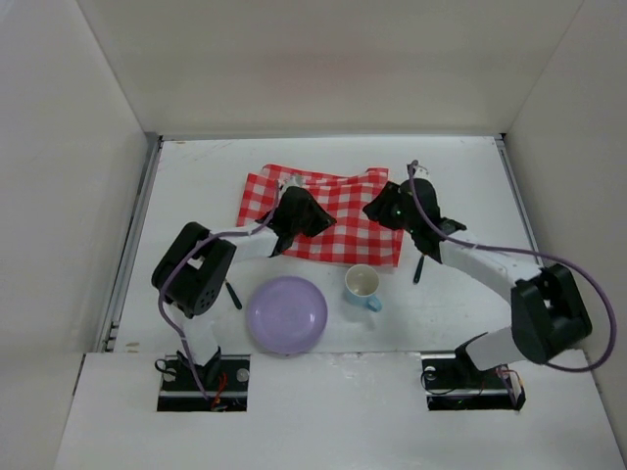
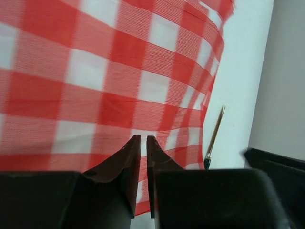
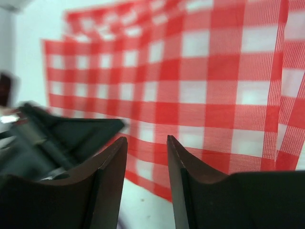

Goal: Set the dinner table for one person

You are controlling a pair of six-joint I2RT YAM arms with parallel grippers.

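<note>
Top view, dinner table: large flat matte white tabletop point(image 1: 196, 186) with thin grey side rails; it spreads under and around both claws.
Top view, cloth: thin red-and-white checked fabric cloth point(image 1: 338, 235), rumpled at its far-left corner, lying directly beneath both claws.
Top view, left claw point(image 1: 318, 219): low over the cloth's left part; jaws unreadable from here.
Top view, right claw point(image 1: 377, 210): at the cloth's right part, facing the left claw. Judged: the pair are placed to straighten the fabric as a place mat.
Top view, plate: smooth round shallow lilac plate point(image 1: 286, 315), on the near side of the left claw, off the cloth.
Top view, cup: small white cup with a pale blue handle point(image 1: 362, 286), on the near side between the claws, by the cloth's near edge.
Left wrist, left claw point(image 2: 141, 141): black fingers almost together, only a slit between; cannot tell whether fabric is nipped.
Left wrist, cloth point(image 2: 119, 62): fine weave, soft waves ahead of the tips; looks slack and limp.
Left wrist, stick: thin tan stick with a dark end point(image 2: 214, 136), right of the claw on bare table point(image 2: 243, 71).
Right wrist, right claw point(image 3: 147, 143): jaws apart, nothing between them.
Right wrist, cloth point(image 3: 214, 86): ahead of the tips, creased at right; likely to bunch rather than slide.
Right wrist, blurred dark shape point(image 3: 62, 138): left of the claw; it is the left claw.
</note>
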